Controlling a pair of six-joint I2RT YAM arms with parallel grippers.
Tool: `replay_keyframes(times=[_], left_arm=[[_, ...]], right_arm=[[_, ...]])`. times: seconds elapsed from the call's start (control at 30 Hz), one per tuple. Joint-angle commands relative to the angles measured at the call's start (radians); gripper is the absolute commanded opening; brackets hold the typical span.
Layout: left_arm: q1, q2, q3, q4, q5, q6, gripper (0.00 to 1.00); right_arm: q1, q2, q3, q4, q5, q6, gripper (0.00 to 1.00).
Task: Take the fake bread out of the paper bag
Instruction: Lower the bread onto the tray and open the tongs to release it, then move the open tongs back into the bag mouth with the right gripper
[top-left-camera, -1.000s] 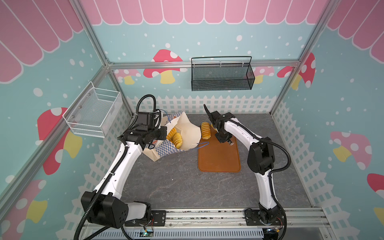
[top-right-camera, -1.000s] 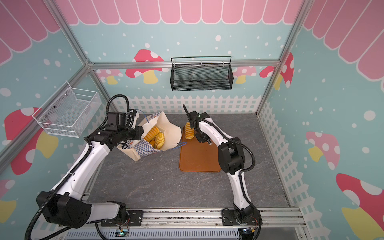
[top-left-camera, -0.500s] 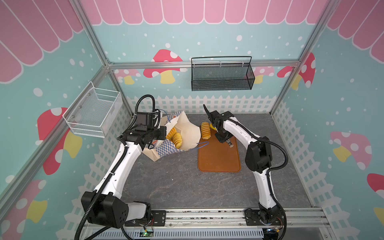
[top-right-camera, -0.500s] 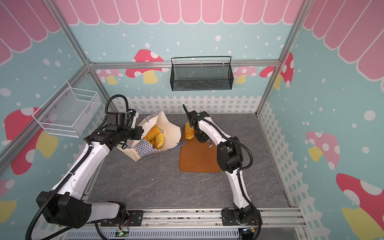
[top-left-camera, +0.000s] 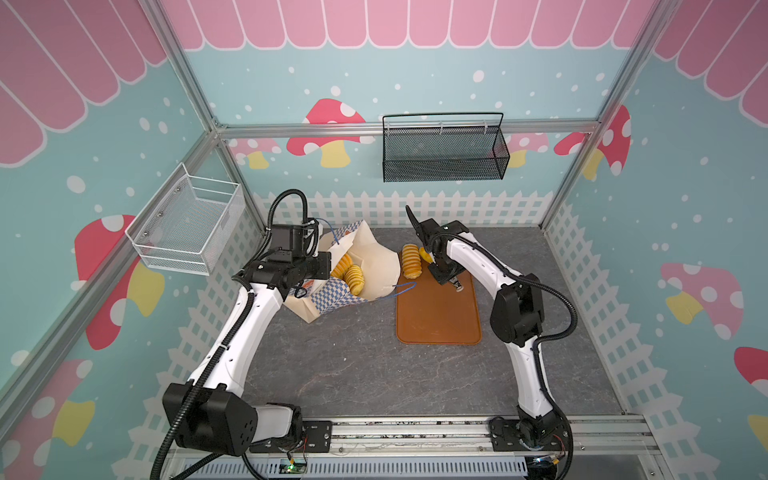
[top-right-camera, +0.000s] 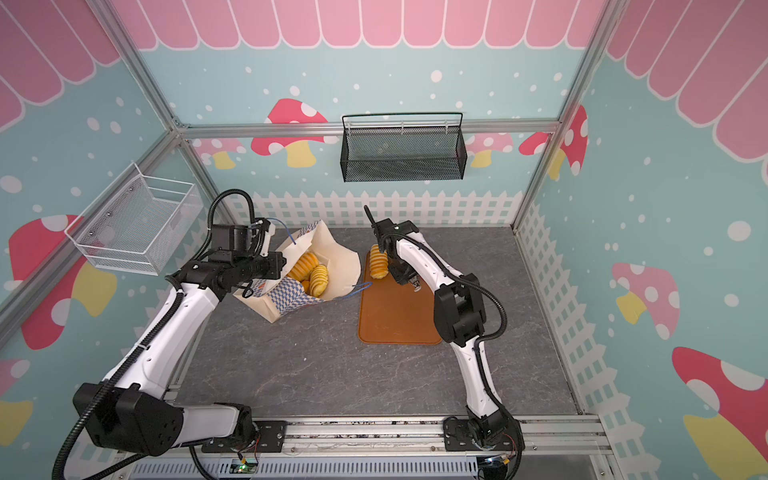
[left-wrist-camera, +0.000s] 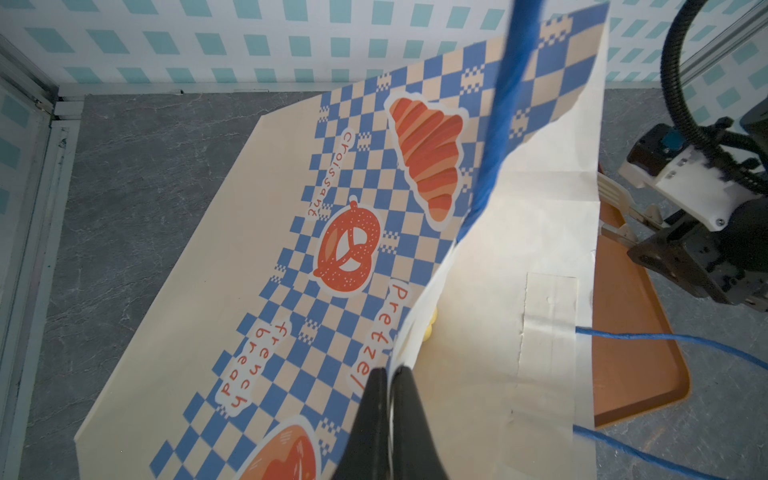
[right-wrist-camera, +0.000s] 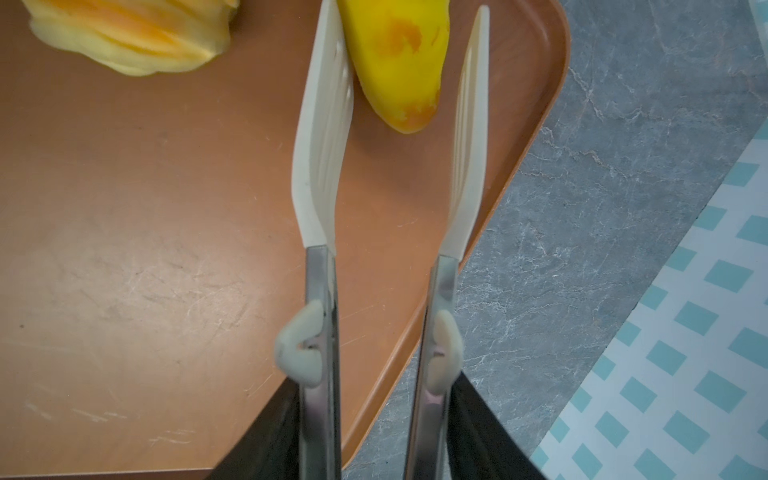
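Observation:
The paper bag (top-left-camera: 376, 266) (top-right-camera: 343, 266) lies tilted on its side with its mouth toward the orange tray (top-left-camera: 436, 316) (top-right-camera: 395, 316). My left gripper (left-wrist-camera: 390, 374) is shut on the bag's rim and holds it open. Ridged yellow fake bread (top-left-camera: 353, 277) (top-right-camera: 318, 279) shows inside the bag. A ridged loaf (top-left-camera: 410, 261) (right-wrist-camera: 133, 37) and a smooth yellow piece (right-wrist-camera: 399, 62) lie at the tray's far end. My right gripper (right-wrist-camera: 405, 25) carries cream-tipped tongs that stand open around the smooth piece; one blade touches it.
A black wire basket (top-left-camera: 442, 158) hangs on the back wall and a white wire basket (top-left-camera: 187, 224) on the left wall. The bag's blue cord handle (top-left-camera: 401, 287) trails onto the tray's edge. A white picket fence borders the grey floor.
The right gripper's tongs have opened, and the smooth piece now rests on the tray. The left arm and the bag have stayed put.

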Motion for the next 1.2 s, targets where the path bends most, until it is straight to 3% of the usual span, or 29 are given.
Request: replay_keyframes(times=[0.0, 0.8, 0.97, 1.17], left_arm=[[0.015, -0.003, -0.02, -0.018, -0.001, 0.012, 0.0], [0.023, -0.023, -0.03, -0.008, -0.007, 0.009, 0.0], [0.021, -0.036, -0.018, -0.007, -0.003, 0.02, 0.0], [0.019, -0.039, 0.019, -0.006, -0.086, 0.076, 0.0]], right_arm=[[0.009, -0.047, 0.024, -0.036, -0.023, -0.003, 0.52], [0.02, -0.179, -0.048, -0.027, -0.048, -0.009, 0.49], [0.022, -0.246, -0.081, 0.005, -0.052, -0.018, 0.49], [0.02, -0.392, -0.206, 0.108, -0.083, -0.044, 0.49]])
